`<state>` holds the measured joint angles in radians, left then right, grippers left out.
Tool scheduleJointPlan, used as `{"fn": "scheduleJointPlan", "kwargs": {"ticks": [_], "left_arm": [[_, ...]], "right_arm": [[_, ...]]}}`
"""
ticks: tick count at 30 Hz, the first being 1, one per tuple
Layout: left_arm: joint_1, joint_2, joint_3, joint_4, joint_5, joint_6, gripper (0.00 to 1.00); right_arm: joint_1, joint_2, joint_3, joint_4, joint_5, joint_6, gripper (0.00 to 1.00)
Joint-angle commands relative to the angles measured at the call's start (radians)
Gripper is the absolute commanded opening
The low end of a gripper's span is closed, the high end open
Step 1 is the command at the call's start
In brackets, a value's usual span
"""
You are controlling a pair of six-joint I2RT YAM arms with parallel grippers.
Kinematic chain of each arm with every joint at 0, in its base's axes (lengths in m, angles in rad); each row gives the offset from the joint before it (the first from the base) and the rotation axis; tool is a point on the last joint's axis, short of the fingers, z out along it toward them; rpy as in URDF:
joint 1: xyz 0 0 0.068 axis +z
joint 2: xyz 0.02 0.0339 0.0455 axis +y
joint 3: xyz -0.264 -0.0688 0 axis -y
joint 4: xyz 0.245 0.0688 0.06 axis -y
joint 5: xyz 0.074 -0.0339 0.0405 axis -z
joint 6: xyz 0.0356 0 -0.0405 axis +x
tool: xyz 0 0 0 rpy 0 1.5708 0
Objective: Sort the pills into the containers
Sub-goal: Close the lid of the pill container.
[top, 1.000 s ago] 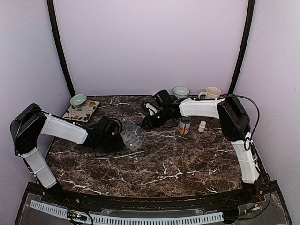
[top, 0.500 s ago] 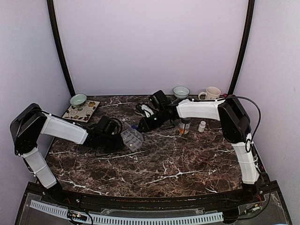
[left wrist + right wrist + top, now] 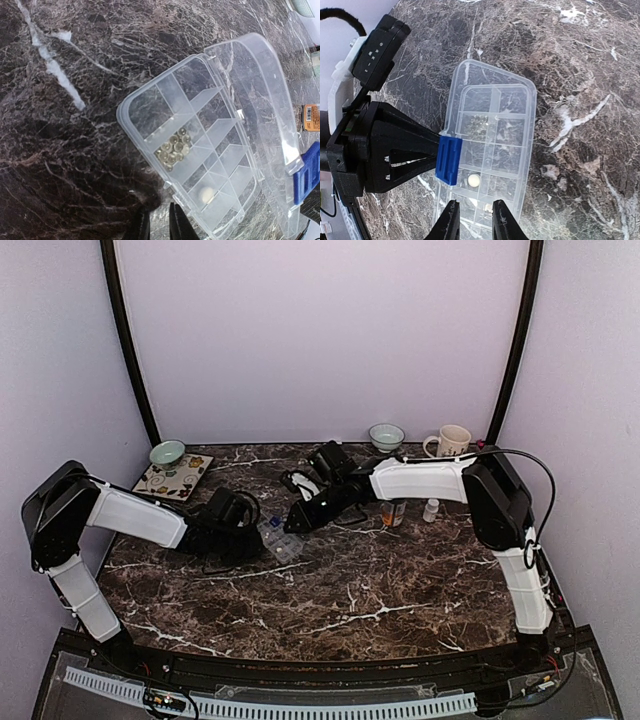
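The left gripper [image 3: 160, 221], narrow, sits at the box [image 3: 510, 150] rim; the right gripper [image 3: 474, 215], narrow, hovers over it, grip unclear. A bump could tip it, spilling pills [image 3: 172, 147].

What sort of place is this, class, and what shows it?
Probably a robot test booth, not a home: two robot arms at a marble-look table, plain lilac walls closing it in.

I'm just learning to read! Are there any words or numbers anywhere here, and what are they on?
Nothing here can be read.
On the pill bottle, orange label: barcode stripes, print too blurred to read.
On the black module of the left arm: tiny white print, too blurred to read.
On the organizer box: no writing visible.
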<state>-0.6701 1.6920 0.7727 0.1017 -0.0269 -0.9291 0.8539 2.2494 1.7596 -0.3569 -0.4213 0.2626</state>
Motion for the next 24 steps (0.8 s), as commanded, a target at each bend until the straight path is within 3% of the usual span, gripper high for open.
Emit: {"fn": "scheduleJointPlan", "kwargs": {"ticks": [1,24], "left_arm": [[0.008,0.001,-0.022,-0.016,-0.015,-0.005,0.15],[0.009,-0.087,-0.105,-0.015,-0.011,-0.026,0.14]], "right_arm": [[0.027,-0.02,-0.006,-0.004,0.008,-0.02,0.22],[0.076,0.085,0.024,-0.059,0.026,-0.019,0.22]]}}
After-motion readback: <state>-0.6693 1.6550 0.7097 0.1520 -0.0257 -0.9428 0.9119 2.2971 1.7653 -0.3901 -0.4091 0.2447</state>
